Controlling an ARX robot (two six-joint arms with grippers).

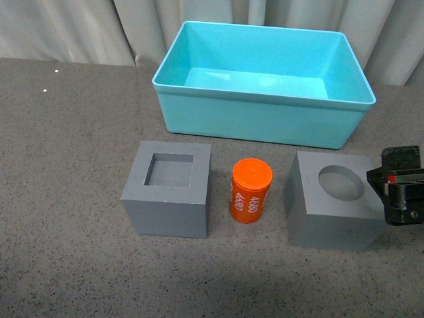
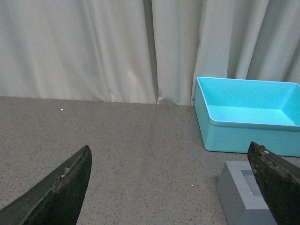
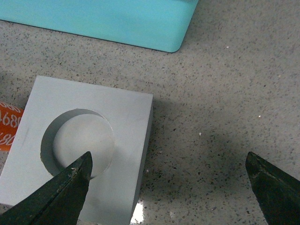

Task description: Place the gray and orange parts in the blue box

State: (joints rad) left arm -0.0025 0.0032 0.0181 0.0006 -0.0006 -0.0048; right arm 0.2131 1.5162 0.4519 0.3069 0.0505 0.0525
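The turquoise blue box stands empty at the back of the table. In front of it, in a row, sit a gray cube with a square recess, an orange cylinder with white digits, and a gray cube with a round recess. My right gripper is open and empty at the right edge of the round-recess cube; in its wrist view one fingertip is over the cube and the other over bare table. My left gripper is open and empty, left of the square-recess cube; the box lies beyond.
The tabletop is dark speckled gray. Pale curtains hang behind the table. The box's corner and a sliver of the orange cylinder show in the right wrist view.
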